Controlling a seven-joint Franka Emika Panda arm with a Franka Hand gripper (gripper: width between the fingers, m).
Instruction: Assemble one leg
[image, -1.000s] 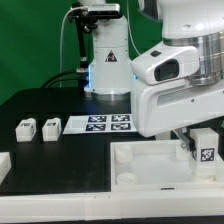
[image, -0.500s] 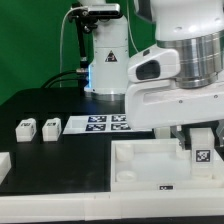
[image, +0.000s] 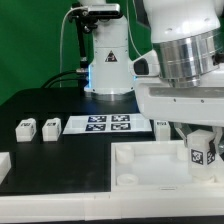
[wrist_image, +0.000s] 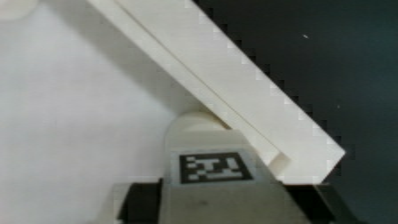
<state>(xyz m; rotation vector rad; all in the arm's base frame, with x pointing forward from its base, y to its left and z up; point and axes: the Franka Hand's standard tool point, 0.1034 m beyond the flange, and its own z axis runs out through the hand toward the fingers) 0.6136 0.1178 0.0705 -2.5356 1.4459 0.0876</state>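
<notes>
Wrist view: tray wall (wrist_image: 199, 72) just beside the leg (wrist_image: 215, 150) clasped by end effector (wrist_image: 217, 196)

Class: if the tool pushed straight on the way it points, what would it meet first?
The leg gripped in the tool comes first. Just beyond it lies the white tray part, at its corner, probably in contact, though depth is unclear.

The arm covers one end of the marker board (image: 98, 124), the end on the exterior view's right. The tray-like part (image: 150, 165) along the counter's near edge runs off the exterior view at the right (its full outline is lost). A white piece (image: 3, 163) at the counter's edge on the exterior view's left is cropped beyond naming. In the wrist view the picture's edge cuts the leg (wrist_image: 215, 165) just past its tag, and the gripper (wrist_image: 215, 208) shows only as dark finger stubs against its sides.
</notes>
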